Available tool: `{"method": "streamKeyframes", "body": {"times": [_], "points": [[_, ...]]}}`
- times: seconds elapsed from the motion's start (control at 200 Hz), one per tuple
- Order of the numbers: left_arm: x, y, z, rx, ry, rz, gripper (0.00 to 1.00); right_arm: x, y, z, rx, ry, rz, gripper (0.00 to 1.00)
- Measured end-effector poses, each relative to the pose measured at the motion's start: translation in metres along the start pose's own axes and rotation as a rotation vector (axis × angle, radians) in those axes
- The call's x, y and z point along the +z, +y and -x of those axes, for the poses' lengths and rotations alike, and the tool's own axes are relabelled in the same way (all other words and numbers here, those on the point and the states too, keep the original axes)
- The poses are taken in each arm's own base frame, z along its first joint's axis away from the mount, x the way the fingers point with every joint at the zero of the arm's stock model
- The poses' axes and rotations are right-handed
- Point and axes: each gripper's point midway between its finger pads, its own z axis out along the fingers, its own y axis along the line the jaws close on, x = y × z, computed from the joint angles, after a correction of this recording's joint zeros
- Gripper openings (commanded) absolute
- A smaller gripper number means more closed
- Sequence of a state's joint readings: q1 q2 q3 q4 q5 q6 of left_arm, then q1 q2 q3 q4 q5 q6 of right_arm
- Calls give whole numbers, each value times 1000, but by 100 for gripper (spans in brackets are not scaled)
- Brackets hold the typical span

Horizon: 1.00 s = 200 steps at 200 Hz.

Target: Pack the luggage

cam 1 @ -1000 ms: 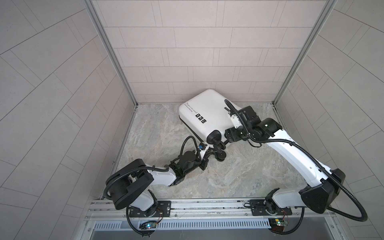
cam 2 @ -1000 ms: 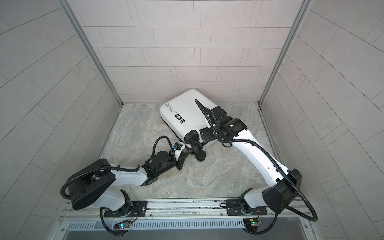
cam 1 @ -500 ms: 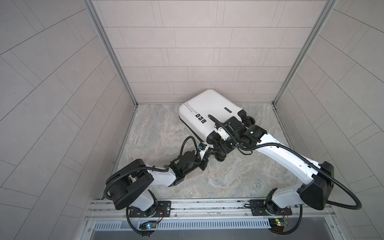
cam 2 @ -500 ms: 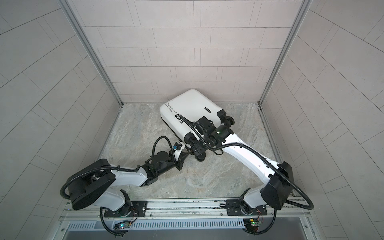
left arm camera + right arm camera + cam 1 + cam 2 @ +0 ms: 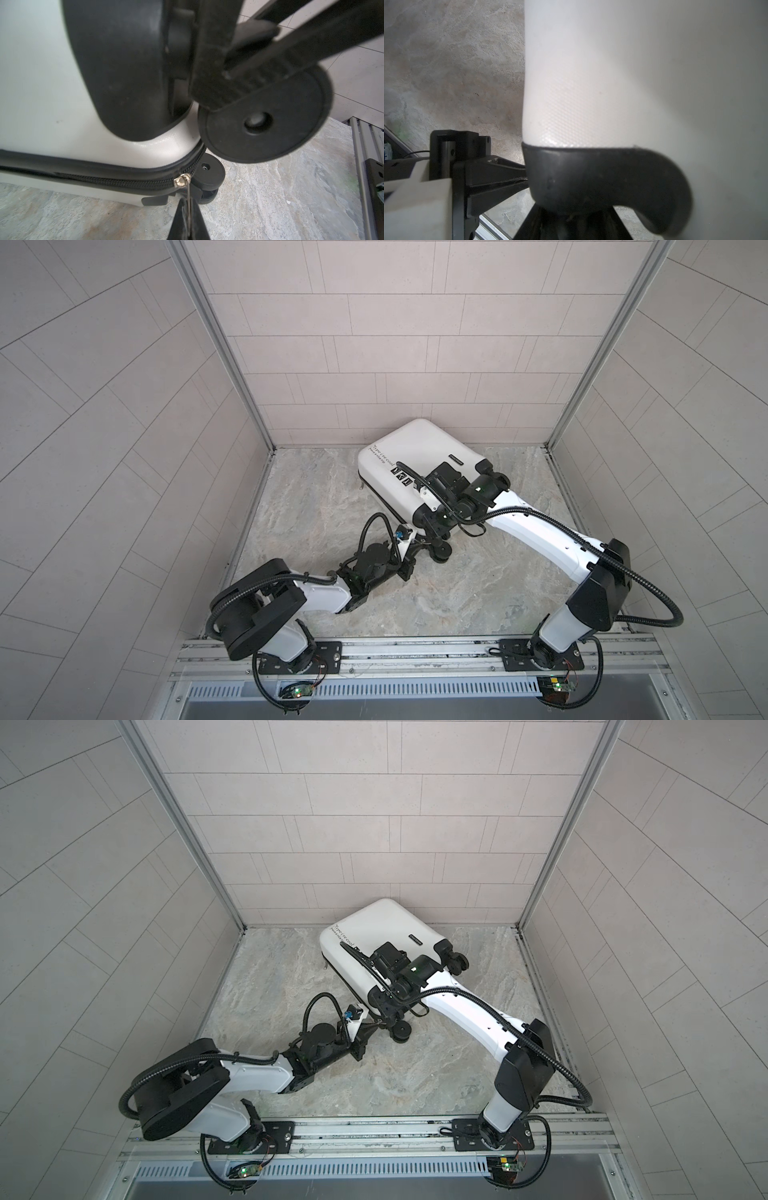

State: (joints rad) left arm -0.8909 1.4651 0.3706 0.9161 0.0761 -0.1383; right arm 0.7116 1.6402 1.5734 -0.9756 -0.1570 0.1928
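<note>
The luggage (image 5: pixel 409 456) lies flat and closed on the marble counter (image 5: pixel 316 506), close to the back wall and turned at an angle, with its printed lid up and its wheels towards the arms' side in both top views. The left gripper (image 5: pixel 187 220) is closed tight at the near corner of the case. Its two fingers are pinched on the thin metal zipper pull (image 5: pixel 188 197), which hangs from the slider (image 5: pixel 182 180) at the end of the black zipper (image 5: pixel 104 179). In a top view the same gripper (image 5: pixel 376 1025) sits low over the counter, just beside that corner. The right gripper (image 5: pixel 434 533) reaches down over the lid to the same corner. Its black fingers (image 5: pixel 209 68) stand partway apart around the caster, between the black wheel housing (image 5: pixel 124 68) and the wheel (image 5: pixel 264 128), and touch the wheel's rim. From its own wrist view the fingers disappear under the housing (image 5: pixel 591 176), so I cannot tell whether they are actually clamping the caster or only straddling it.
</note>
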Motion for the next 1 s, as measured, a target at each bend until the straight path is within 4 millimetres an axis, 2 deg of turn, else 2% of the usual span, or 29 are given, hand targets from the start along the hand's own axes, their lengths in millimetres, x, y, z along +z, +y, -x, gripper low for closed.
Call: {"method": "streamKeyframes", "body": {"times": [0.07, 0.28, 0.465, 0.746, 0.936, 1.001], "points": [[-2, 1, 2, 2, -6, 4, 0, 0, 3, 2, -6, 19, 0, 0], [-11, 5, 5, 22, -7, 29, 0, 5, 18, 9, 8, 75, 10, 0], [-20, 10, 8, 33, -13, 60, 0, 15, 42, 29, 41, 87, 42, 0], [-40, 31, 2, 2, -37, 158, 0, 28, 63, 52, 73, 108, 72, 0], [-49, 42, -1, 2, -53, 216, 0, 35, 74, 59, 90, 103, 86, 0], [-50, 43, -2, 12, -54, 228, 0, 35, 75, 60, 93, 98, 88, 15]]}}
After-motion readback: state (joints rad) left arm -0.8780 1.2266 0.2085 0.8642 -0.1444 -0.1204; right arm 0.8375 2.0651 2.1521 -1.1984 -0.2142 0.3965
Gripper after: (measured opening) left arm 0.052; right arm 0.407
